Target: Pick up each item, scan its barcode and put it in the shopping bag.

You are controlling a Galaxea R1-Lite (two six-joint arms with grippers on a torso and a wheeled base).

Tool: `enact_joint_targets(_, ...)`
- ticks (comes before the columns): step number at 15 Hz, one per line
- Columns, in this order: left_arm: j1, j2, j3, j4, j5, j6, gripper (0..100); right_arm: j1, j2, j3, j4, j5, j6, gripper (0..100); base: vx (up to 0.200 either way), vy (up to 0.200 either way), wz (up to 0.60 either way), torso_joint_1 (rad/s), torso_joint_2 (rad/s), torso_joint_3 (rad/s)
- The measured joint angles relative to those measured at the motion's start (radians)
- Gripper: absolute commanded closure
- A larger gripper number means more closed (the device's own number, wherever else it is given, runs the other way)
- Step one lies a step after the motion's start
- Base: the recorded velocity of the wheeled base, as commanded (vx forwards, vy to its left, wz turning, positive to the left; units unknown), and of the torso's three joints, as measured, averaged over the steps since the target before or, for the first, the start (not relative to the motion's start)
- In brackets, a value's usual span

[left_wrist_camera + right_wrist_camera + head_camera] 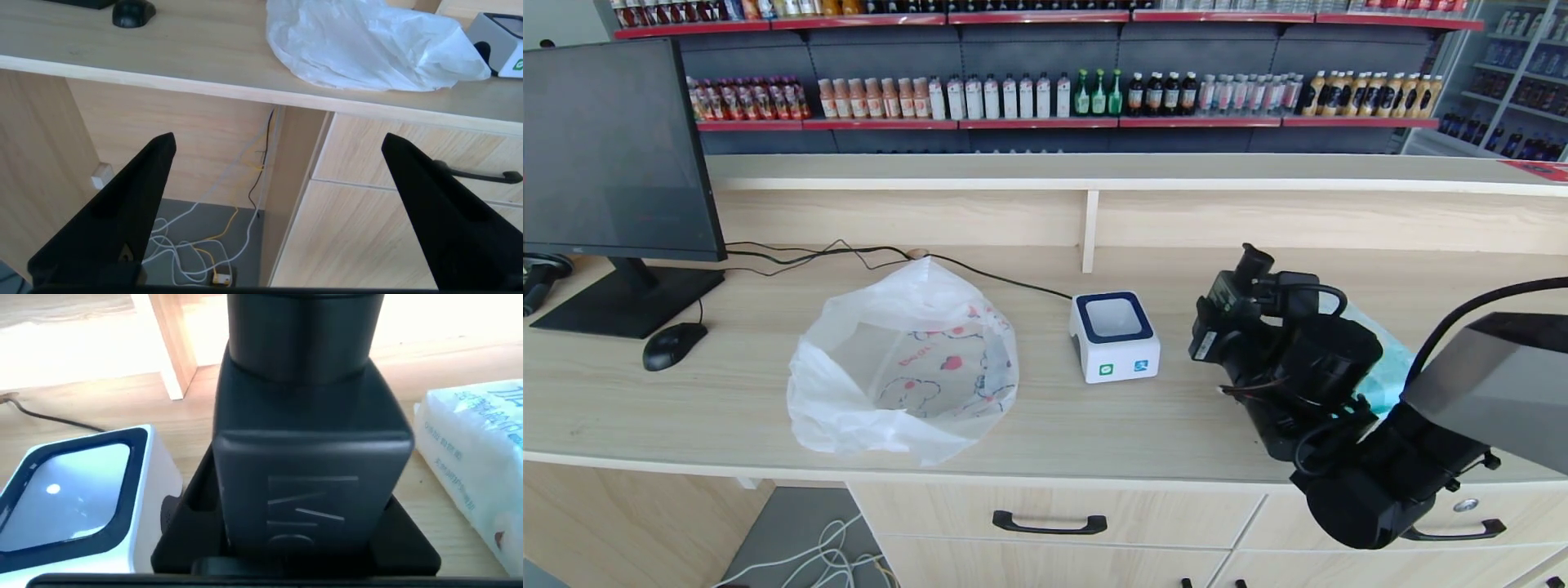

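Black bottle [310,482] snug between right jaws

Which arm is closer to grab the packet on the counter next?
Right. The right arm hangs above the counter, close beside the packet. The left tool sits open down below the counter's edge, far from the packet, so it would probably have much farther to go.

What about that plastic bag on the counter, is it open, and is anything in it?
Open and apparently empty: the shopping bag stands on the counter with its mouth spread wide, and only its own red print shows inside.
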Motion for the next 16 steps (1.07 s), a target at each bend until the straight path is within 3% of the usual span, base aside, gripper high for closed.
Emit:
enact_joint_targets(5,-0.001,0.000,0.000,0.001,0.000,0.000,0,0.021,-0.169,0.078,-0.001,0.051,-0.013,100,0.000,0.000,0.00,0.000,0.00,0.000)
enact_joint_targets(13,-0.001,0.000,0.000,0.001,0.000,0.000,0,0.309,-0.396,0.256,-0.001,0.068,-0.041,100,0.000,0.000,0.00,0.000,0.00,0.000)
enact_joint_targets(16,0.000,0.000,0.000,0.001,0.000,0.000,0,0.357,-0.436,0.274,-0.001,0.068,0.024,100,0.000,0.000,0.00,0.000,0.00,0.000)
